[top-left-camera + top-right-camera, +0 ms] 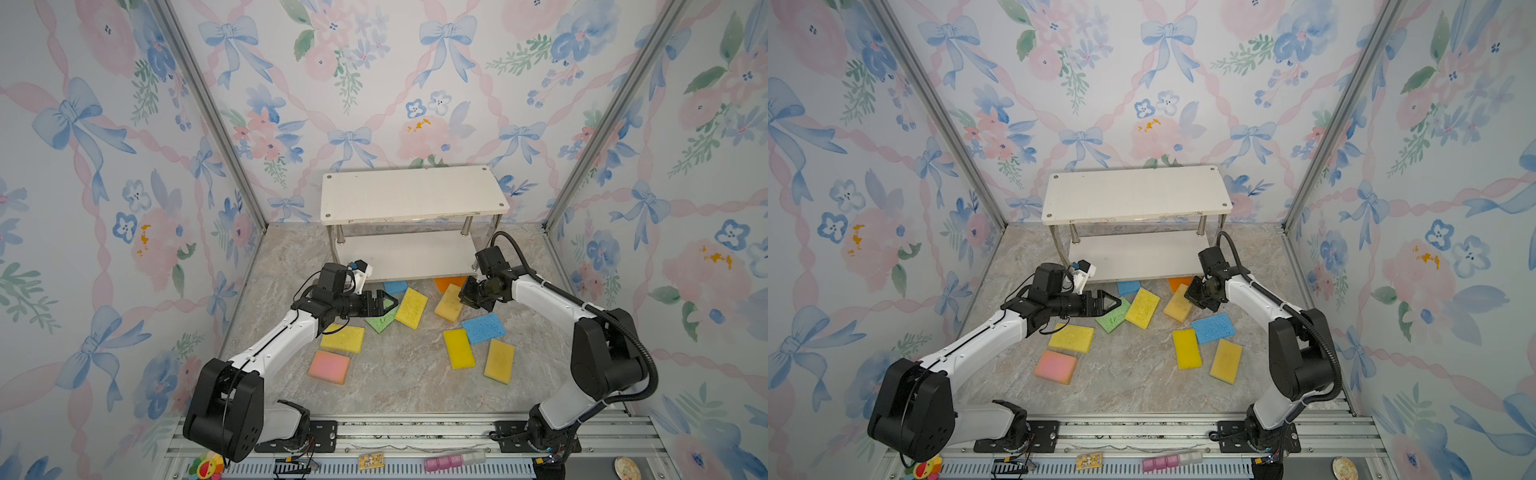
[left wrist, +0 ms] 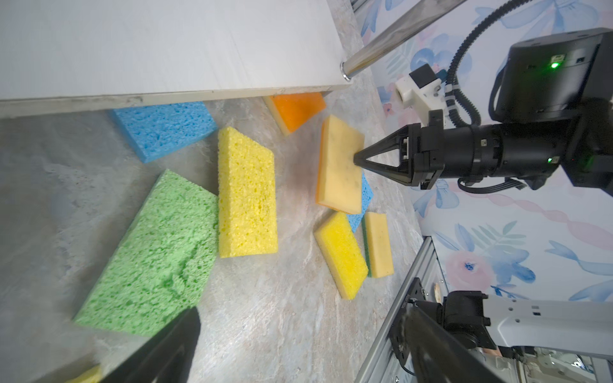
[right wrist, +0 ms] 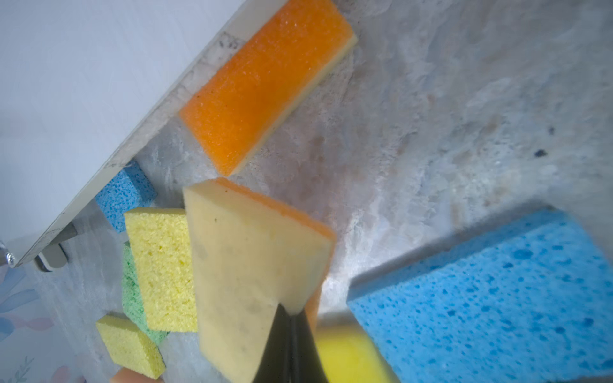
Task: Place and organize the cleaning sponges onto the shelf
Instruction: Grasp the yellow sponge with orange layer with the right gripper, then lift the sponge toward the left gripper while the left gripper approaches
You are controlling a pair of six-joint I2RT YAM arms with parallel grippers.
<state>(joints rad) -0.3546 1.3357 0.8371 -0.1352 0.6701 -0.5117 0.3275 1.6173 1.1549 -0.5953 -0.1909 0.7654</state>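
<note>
Tan-yellow sponge (image 2: 340,165) with an orange backing is the item in hand: the right gripper (image 2: 356,159) has its jaws closed on one edge of it, tan face up, and the sponge sits tilted above the marble floor (image 1: 399,386) just in front of the shelf (image 1: 411,193). Cannot tell whether its far edge is clear of the floor. Left gripper (image 1: 388,302) is spread wide with nothing between its jaws, hovering over the green sponge (image 1: 380,323). Shelf stands against the back wall; both white boards are bare in both top views. The other nine sponges lie on the floor: an orange sponge (image 3: 262,86) and a small blue sponge (image 1: 395,286) are tucked partly under the front edge of the lower board, and a yellow sponge (image 1: 411,307) lies touching the green one. A blue sponge (image 1: 483,327), two more yellow ones, a second tan-yellow one and a pink sponge (image 1: 329,366) are scattered nearer the robot. Judgement: this is the grasp-and-lift stage for the first sponge, so the task is barely begun. Next move calls for carrying the held sponge left to the open left gripper, which is to take it. It should then be laid flat at one end of a board, so that a row can be built. The edge pinch on soft foam may let the sponge droop or swing, so keep the transfer slow.
</note>
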